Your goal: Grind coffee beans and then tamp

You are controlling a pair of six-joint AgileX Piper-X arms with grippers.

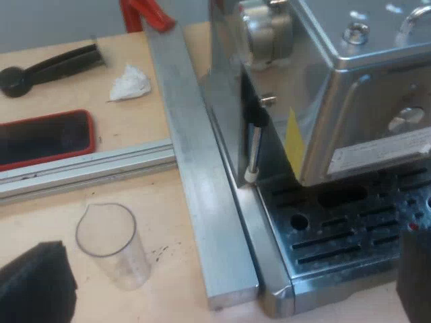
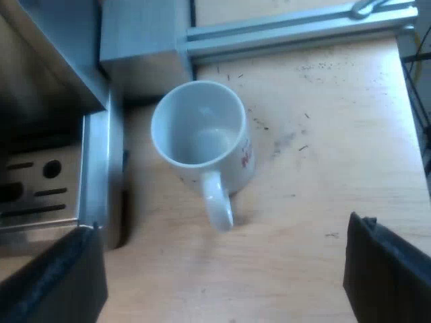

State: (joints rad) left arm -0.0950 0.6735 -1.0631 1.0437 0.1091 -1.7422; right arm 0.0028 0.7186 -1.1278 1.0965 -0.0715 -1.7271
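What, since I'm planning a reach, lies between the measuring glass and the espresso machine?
A long metal bar lies between the measuring glass and the espresso machine, in the left wrist view.

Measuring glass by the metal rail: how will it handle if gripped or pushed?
Probably light: the measuring glass looks thin, clear and empty. Tall and narrow, standing upright, so a sideways nudge may tip it. Smooth walls might slip when gripped.
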